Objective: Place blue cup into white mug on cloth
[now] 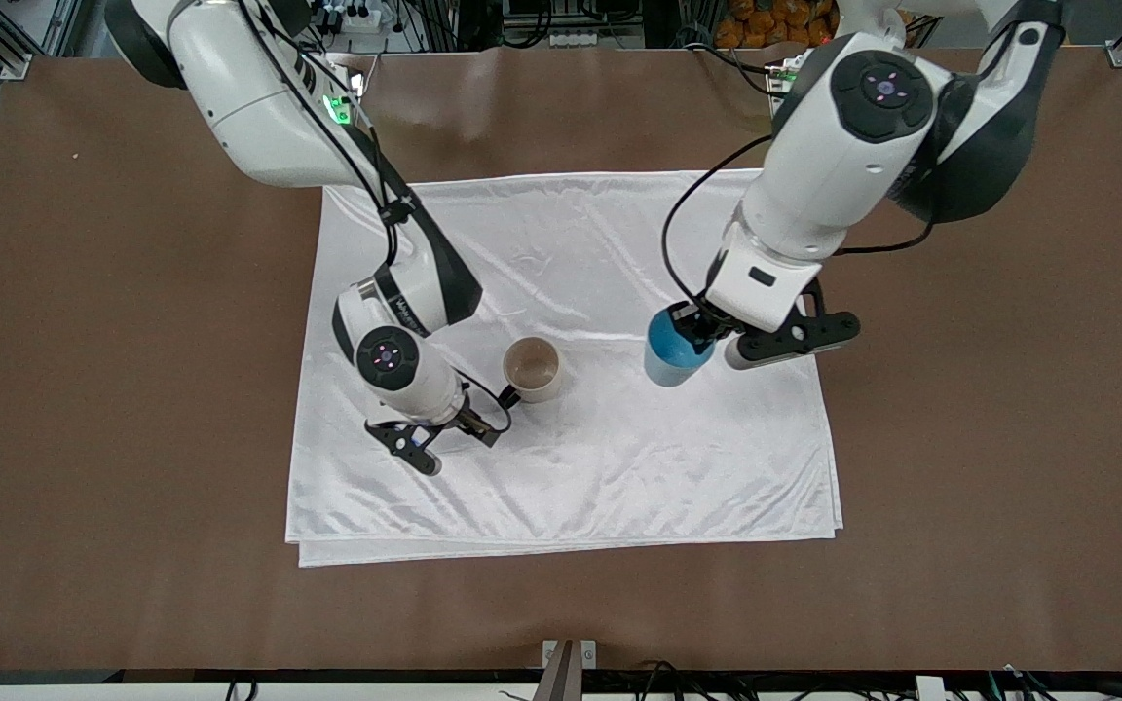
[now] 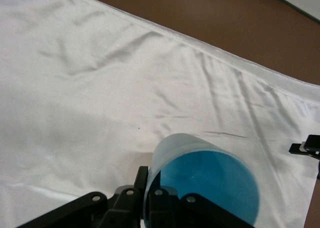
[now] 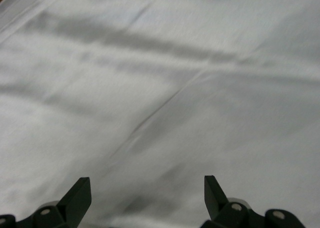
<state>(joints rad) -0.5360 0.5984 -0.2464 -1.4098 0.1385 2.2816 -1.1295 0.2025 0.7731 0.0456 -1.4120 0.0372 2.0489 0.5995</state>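
The blue cup (image 1: 673, 352) stands upright at the cloth's (image 1: 619, 467) surface, toward the left arm's end. I cannot tell whether it rests on the cloth. My left gripper (image 1: 694, 332) is shut on its rim, one finger inside and one outside. The left wrist view shows the cup (image 2: 205, 183), the gripper (image 2: 148, 180) and the cloth (image 2: 100, 88). The white mug (image 1: 533, 369) stands upright and empty mid-cloth, its black handle toward my right gripper (image 1: 444, 440). That gripper is open and empty, low over the cloth beside the mug. The right wrist view shows the gripper (image 3: 147, 188), the cloth (image 3: 150, 88) and a bit of the table.
The cloth lies on a brown table (image 1: 1009, 438), with its folded double edge (image 1: 561, 545) nearest the front camera. Bare cloth lies between the mug and the blue cup. The right arm's forearm (image 1: 425, 263) reaches over the cloth above the mug's side.
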